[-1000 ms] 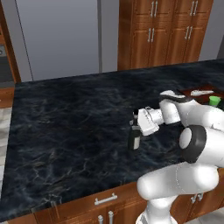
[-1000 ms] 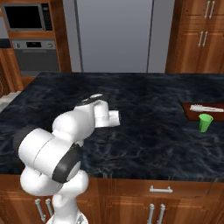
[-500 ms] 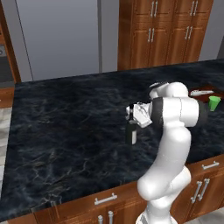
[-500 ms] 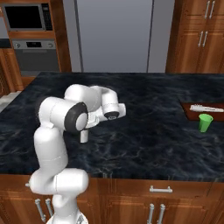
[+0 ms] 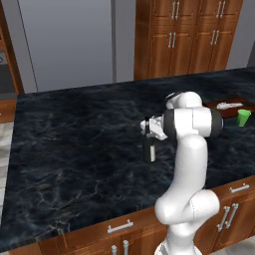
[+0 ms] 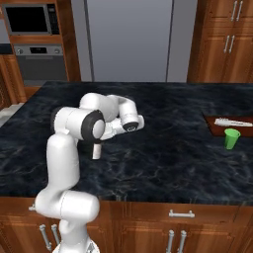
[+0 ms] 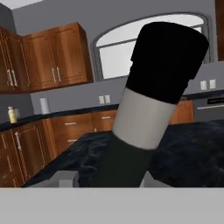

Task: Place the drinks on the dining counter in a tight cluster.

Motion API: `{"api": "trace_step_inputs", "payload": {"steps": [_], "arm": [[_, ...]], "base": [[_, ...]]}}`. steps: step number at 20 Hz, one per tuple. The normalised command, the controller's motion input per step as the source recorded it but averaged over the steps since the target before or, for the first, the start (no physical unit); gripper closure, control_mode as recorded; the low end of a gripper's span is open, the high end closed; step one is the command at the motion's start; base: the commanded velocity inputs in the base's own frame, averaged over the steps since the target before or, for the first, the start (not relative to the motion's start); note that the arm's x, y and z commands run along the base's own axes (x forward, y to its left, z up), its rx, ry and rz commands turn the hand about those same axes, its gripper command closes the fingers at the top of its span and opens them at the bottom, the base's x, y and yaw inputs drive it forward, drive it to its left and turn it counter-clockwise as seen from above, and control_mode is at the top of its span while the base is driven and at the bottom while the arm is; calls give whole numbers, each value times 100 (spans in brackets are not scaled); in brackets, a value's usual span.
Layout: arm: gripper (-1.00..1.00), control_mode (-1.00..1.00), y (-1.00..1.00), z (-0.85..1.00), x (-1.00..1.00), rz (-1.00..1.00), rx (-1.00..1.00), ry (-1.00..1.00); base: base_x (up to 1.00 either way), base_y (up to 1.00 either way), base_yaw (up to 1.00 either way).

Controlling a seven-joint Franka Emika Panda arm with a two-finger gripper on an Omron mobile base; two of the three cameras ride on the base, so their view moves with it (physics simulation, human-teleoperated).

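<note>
The hand (image 5: 148, 130) is clamped shut on the wine bottle (image 5: 148, 149), gripping it near the neck, above the middle of the desk (image 5: 69, 144). In the left base view the bottle hangs upright below the hand as a slim dark shape, its base close to the black, pale-veined desk top; whether it touches the surface cannot be told. In the right base view the bottle (image 6: 97, 148) shows beneath the arm's elbow, its lower part pale. From the hand view the bottle (image 7: 148, 109) leans toward 1 o'clock: a black upper section, a pale grey label band around the middle, and dark green glass toward the fingers. At 3 o'clock of the arm, a small green cup (image 5: 243, 117) stands near the desk's far right edge, just beside a brown tray (image 5: 224, 105).
</note>
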Motion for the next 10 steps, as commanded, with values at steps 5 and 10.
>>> {"api": "trace_step_inputs", "payload": {"steps": [5,10], "arm": [[100,-100,27,-56,-36,-1,-6,-3],[100,-100,10,-53,-46,-14,-6,-11]], "base": [[0,0,0],[0,0,0]]}}
